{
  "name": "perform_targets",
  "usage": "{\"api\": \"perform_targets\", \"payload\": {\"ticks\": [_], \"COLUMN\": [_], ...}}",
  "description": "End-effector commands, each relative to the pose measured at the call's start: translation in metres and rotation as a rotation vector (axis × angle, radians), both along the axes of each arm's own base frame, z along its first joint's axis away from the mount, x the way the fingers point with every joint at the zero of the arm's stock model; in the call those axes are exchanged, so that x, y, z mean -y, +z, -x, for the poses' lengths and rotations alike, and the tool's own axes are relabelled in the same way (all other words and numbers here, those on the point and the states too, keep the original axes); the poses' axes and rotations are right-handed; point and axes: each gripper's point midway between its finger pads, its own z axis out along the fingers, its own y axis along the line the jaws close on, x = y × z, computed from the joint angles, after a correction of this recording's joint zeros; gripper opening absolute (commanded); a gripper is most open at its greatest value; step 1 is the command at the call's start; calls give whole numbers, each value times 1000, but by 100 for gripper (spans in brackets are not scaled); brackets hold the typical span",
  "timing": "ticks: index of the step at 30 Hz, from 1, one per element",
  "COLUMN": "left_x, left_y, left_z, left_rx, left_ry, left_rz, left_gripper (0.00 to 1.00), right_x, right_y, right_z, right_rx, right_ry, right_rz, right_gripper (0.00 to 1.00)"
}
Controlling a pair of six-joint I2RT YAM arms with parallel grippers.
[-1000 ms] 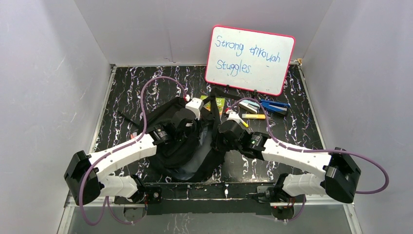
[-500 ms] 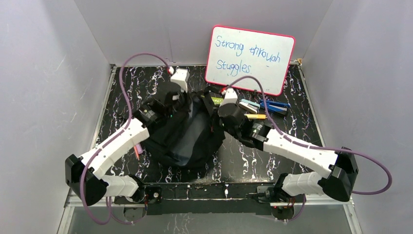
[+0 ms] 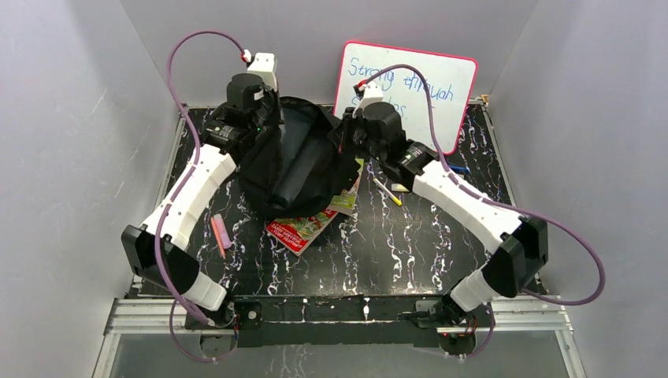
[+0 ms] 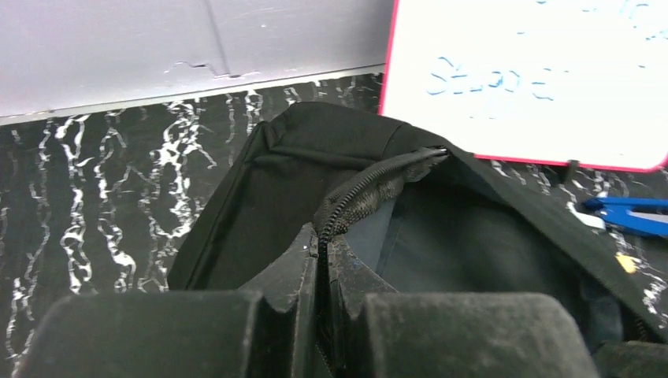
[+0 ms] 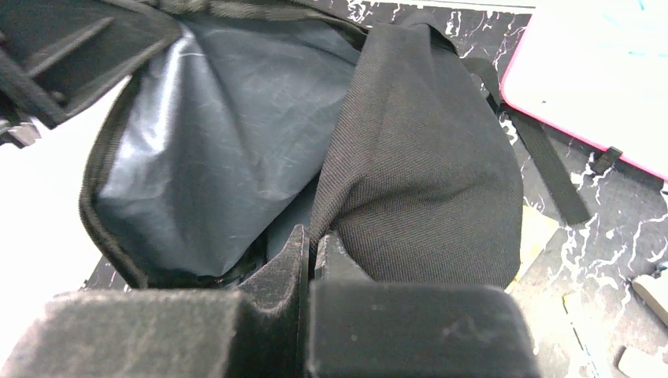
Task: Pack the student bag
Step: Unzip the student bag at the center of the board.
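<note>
The black student bag (image 3: 295,161) hangs lifted between both arms near the back of the table, its mouth held open and its grey lining showing. My left gripper (image 3: 264,118) is shut on the bag's zip edge (image 4: 370,189) at its left rim. My right gripper (image 3: 346,138) is shut on the bag's black fabric (image 5: 425,181) at its right rim. The grey lining (image 5: 205,150) shows in the left half of the right wrist view.
A red and green booklet (image 3: 303,224) lies under the bag's lower end. Pink and purple pens (image 3: 219,234) lie at the left. A yellow marker (image 3: 387,191), a blue stapler (image 3: 461,168) and a whiteboard (image 3: 425,87) stand at the back right.
Both grippers have raised the bag and carried it toward the back wall, stretching its mouth open. The booklet, covered before, now shows on the table.
</note>
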Motion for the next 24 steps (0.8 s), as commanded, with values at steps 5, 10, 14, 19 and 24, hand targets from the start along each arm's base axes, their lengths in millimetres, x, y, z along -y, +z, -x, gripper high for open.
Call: {"api": "perform_targets", "payload": {"ticks": [5,10,14,19,24], "left_x": [-55,-79,-93,-109,-106], "left_y": [41,26,-13,-63,-104], "left_z": [-16,-16,-18,-21,-21], "left_rx": [96,75,15,-81,-174], "left_ry": [99,183,220,293,310], "left_rz": [-61,-122,-210,-281,-246], "left_gripper": [0,0,0,0,9], "right_x": [-32,-52,-66,-74,-31], "right_y": [2,-33,-72,-112,-106], "right_z": [-37,-61,-77,-84,-87], "right_rx": [45,-8,-72,-145,-151], "right_ry": [186,220,248,334,204], "right_rz": [-66,-39,-9,44,17], "right_gripper": [0,0,0,22,52]}}
